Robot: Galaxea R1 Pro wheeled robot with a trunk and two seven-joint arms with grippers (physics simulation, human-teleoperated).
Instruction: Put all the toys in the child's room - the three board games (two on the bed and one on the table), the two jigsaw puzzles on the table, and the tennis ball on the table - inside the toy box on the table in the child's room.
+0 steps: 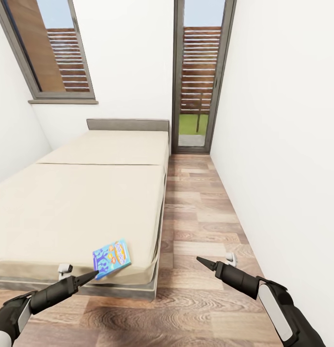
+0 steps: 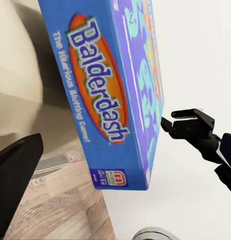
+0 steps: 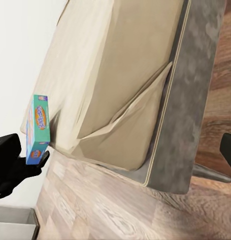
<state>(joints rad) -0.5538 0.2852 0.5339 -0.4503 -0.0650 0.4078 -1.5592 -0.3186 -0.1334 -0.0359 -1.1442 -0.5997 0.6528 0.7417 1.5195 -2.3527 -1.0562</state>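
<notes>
A small blue board game, printed Balderdash, lies tilted at the front right corner of the cream bed, jutting past its edge. My left gripper sits right at the box's near lower corner. In the left wrist view the board game stands large just beyond the tips, and a dark finger is well apart from it, so this gripper is open. My right gripper hovers open over the floor to the right of the bed. From the right wrist the board game is small and far off.
A strip of wood-plank floor runs between the bed and the white right wall to a glass door. A window sits higher up and to the left of the grey headboard. The bed's grey frame stands close to the right arm.
</notes>
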